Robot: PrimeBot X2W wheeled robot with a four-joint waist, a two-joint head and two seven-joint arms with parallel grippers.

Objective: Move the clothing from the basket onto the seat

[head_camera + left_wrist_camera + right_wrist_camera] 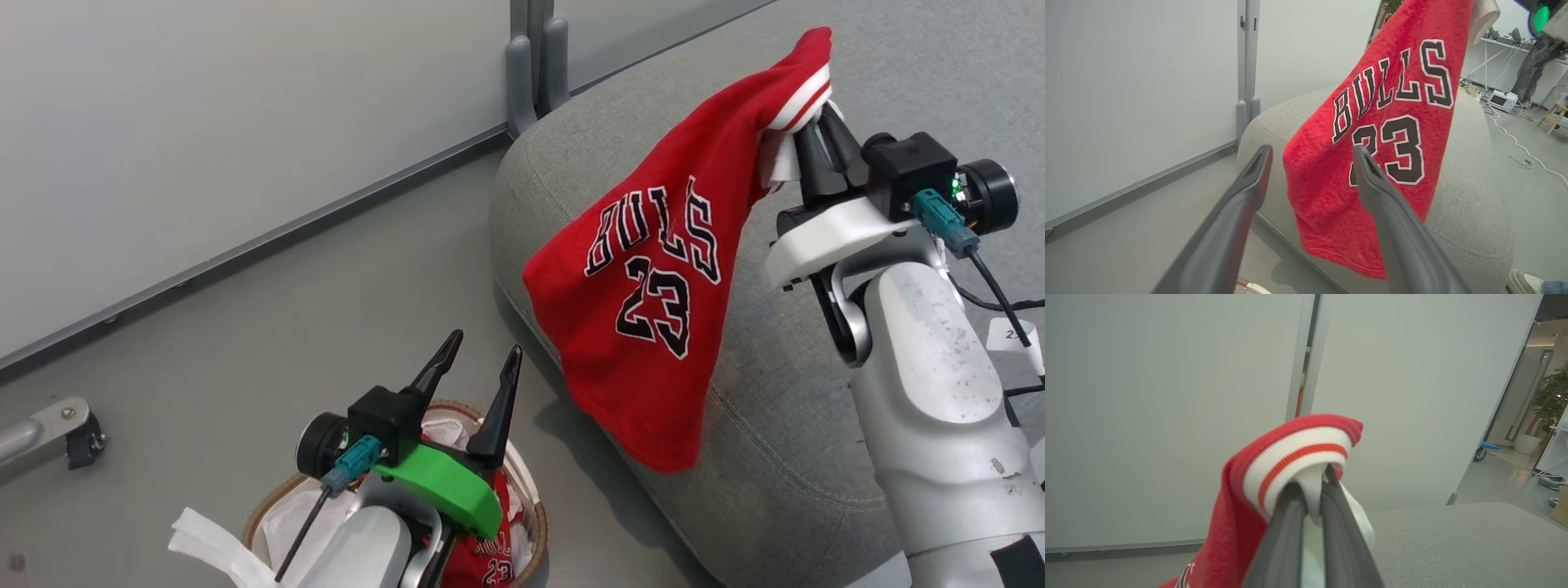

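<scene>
The basket (539,527) is cut off at the bottom edge and largely covered by the left forearm (367,543) (jersey inside (487,559) partly visible). The right gripper (1314,479) tips are buried in the held jersey (653,302).

Two jerseys (645,310) (483,563), one basket (265,505), one seat (775,457)

Grey flr (326,343), pale partitions (204,122) (jointed)
</scene>
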